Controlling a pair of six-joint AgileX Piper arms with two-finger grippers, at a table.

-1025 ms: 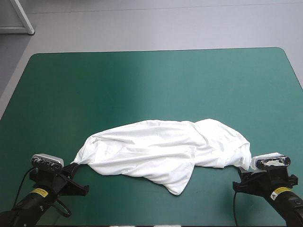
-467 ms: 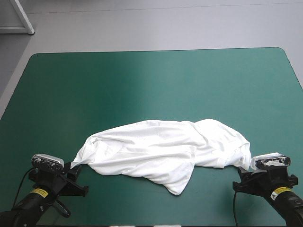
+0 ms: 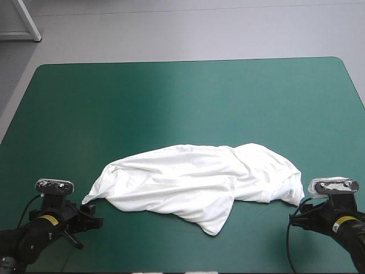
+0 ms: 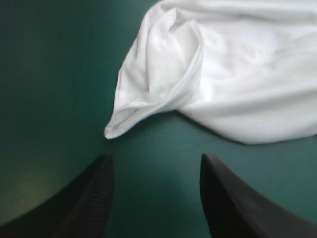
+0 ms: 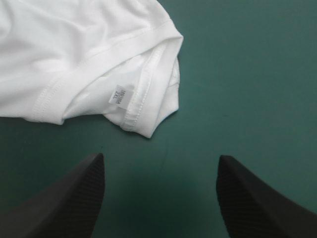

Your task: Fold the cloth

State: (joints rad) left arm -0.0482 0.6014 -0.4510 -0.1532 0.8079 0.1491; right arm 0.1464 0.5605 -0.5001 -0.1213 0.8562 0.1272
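Observation:
The white T-shirt [image 3: 194, 178] lies as a crumpled, stretched-out heap on the teal-green cover, toward the near edge. My left gripper [image 3: 91, 216] rests just off the shirt's left tip, open and holding nothing. In the left wrist view the T-shirt [image 4: 237, 74] ends in a folded corner a little ahead of the left gripper [image 4: 156, 161]. My right gripper [image 3: 300, 212] stands open near the shirt's right end. The right wrist view shows the T-shirt [image 5: 74, 49] with a hemmed edge and a small size label [image 5: 115, 95], just ahead of the empty right gripper [image 5: 159, 161].
The teal-green table [image 3: 182, 97] stretches bare beyond the shirt to its far edge. The near edge lies close behind both grippers.
The left gripper has let go of the shirt's left end, and both grippers have drawn back toward the near edge. The left tip of the shirt has dropped flat onto the cover.

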